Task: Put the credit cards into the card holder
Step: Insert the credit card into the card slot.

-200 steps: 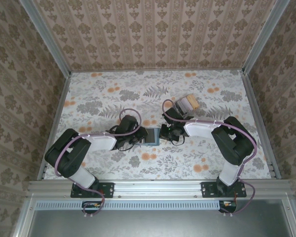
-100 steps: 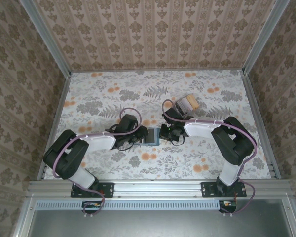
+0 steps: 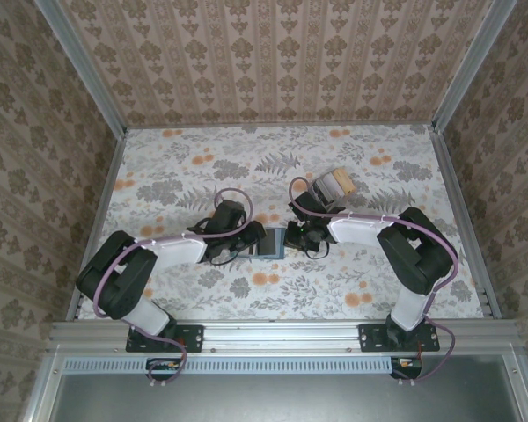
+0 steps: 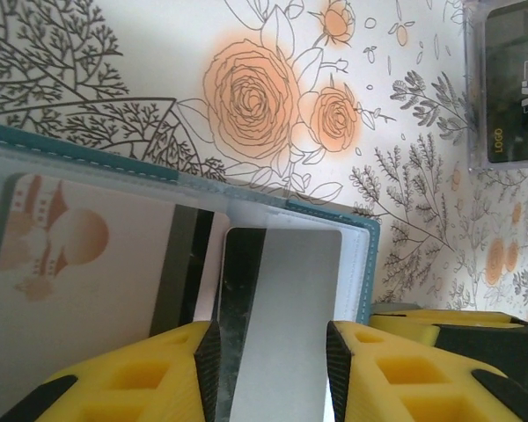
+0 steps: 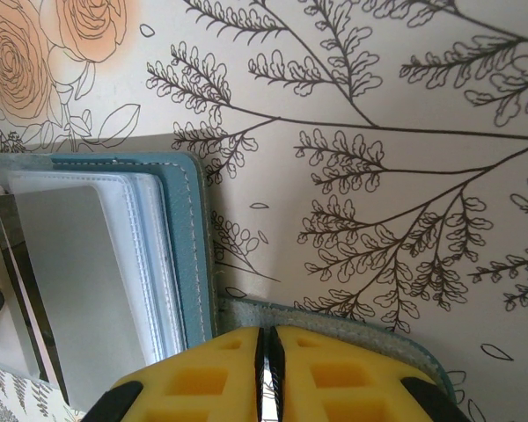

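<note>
Feeding a grey card into the open holder: left arm delivers, right arm steadies.
Left to right: the left gripper (image 4: 271, 345) has its yellow fingers apart with a grey credit card (image 4: 286, 290) lying between them; whether the pads press its edges cannot be told. The card's long axis runs straight out from the jaws, and its far end lies over the pale sleeves of the teal card holder (image 5: 189, 246), directly ahead and between the two arms. A tan printed card (image 4: 79, 255) lies just beside it in the holder. The right gripper (image 5: 265, 347) is closed on the holder's cover edge. The likely next move is a push along that axis by the left arm, the nearer one. A clear card box (image 4: 510, 79) stands apart, farther right.
</note>
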